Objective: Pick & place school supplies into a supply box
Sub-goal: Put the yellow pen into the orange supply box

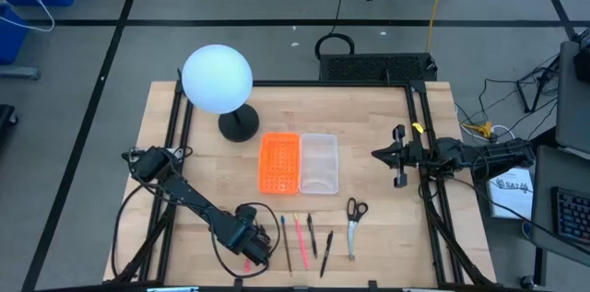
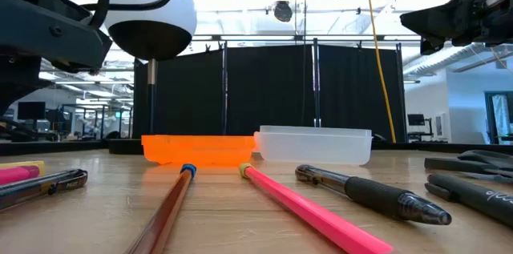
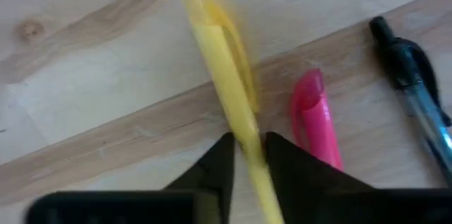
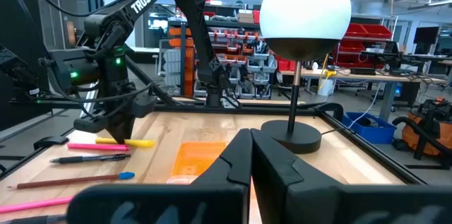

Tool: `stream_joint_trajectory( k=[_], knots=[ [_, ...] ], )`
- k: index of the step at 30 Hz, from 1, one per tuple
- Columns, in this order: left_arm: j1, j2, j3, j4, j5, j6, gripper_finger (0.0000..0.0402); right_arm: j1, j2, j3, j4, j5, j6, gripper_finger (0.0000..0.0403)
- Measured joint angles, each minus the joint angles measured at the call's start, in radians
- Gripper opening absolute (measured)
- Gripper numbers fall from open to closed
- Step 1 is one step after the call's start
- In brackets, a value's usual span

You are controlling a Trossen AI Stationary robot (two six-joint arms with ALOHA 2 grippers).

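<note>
near the desk's [image 1: 387, 209] front edge, the left gripper [image 3: 247, 155] pinches a light, stiff, slippery yellow pen [image 3: 227, 90] at mid-barrel, fingers nearly closed around it.

Yellow pen [image 3: 233, 104] blurred, partly hidden

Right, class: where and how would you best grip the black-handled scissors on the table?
Probably grip the scissors across the shut blades just below the handles, coming straight down: they lie flat and narrow there, with bare table either side.
</note>
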Motion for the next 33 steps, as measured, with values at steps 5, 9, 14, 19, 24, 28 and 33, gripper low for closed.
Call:
stream_joint_trajectory(
  k=[5,9,14,19,24,28,33],
  knots=[
    [0.000,0.000,0.000,0.006,-0.012,-0.002,0.0023,0.000,0.000,0.000,-0.001,0.000,0.000,0.0000],
    [0.000,-0.003,-0.001,-0.012,-0.018,-0.023,0.0038,0.000,0.000,0.000,0.000,0.000,0.000,0.0000],
    [0.005,-0.055,-0.009,-0.085,-0.077,-0.073,0.0024,0.000,0.000,0.000,0.000,0.000,0.000,0.0000],
    [0.011,-0.159,-0.005,-0.114,-0.199,-0.115,0.0023,0.000,0.000,0.000,-0.001,0.000,0.000,0.0000],
    [0.066,-0.253,0.007,-0.107,-0.261,-0.116,0.0023,0.000,0.002,0.000,-0.002,0.000,0.000,0.0000],
    [0.148,-0.308,0.018,0.077,-0.286,0.078,0.0023,0.000,0.010,0.000,-0.002,0.000,0.000,0.0000],
    [0.294,-0.315,0.024,0.391,-0.291,0.364,0.0023,0.000,0.021,0.000,-0.007,0.000,0.000,0.0000]
  ],
)
